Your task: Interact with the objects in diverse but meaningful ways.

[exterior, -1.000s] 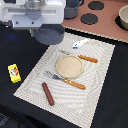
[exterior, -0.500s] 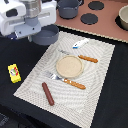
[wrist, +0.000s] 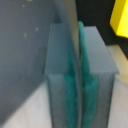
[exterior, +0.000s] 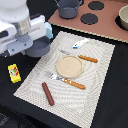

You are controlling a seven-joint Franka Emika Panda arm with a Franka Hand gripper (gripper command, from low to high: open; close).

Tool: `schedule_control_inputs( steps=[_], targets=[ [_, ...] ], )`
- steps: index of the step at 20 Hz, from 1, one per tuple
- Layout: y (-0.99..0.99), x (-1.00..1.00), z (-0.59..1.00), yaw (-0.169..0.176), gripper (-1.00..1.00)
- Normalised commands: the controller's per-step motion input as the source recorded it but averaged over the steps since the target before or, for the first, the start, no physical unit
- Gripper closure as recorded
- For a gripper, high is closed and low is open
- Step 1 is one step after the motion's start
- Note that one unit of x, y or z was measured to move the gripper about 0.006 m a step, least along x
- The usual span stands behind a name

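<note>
The end effector (wrist: pixel 75 85) is clenching on the thin rim of the grey long-handled frying pan (exterior: pixel 39 47), which is being lowered beside the placemat's edge toward the exterior view's left. Judging by this, the pan-handling step is underway; releasing the pan comes next.

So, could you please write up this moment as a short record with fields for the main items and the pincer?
surface: striped placemat on a dark table
plate: round wooden plate, mid-mat, nothing on it
cutlery: orange-handled knife and orange-handled fork on either side of the plate
sausage: brown sausage on the mat's near part
fish: white-and-blue fish beyond the plate
packet: yellow packet off the mat, exterior view's left
pan: grey frying pan under the arm
pincer: pincer shut on the pan's rim
</note>
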Motion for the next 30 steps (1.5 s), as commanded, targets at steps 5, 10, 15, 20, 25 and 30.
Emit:
schedule_control_inputs(
  steps=[5, 10, 15, 20, 25, 30],
  targets=[
    [0.12, -0.2, -0.08, 0.027, 1.0],
    [0.06, -0.2, -0.09, 0.033, 1.0],
    [0.0, -0.27, -0.3, 0.047, 1.0],
    [0.01, -0.29, -0.37, 0.06, 1.0],
    [0.11, -0.24, -0.24, 0.059, 1.0],
    [0.23, -0.07, 0.15, 0.017, -1.0]
  ],
)
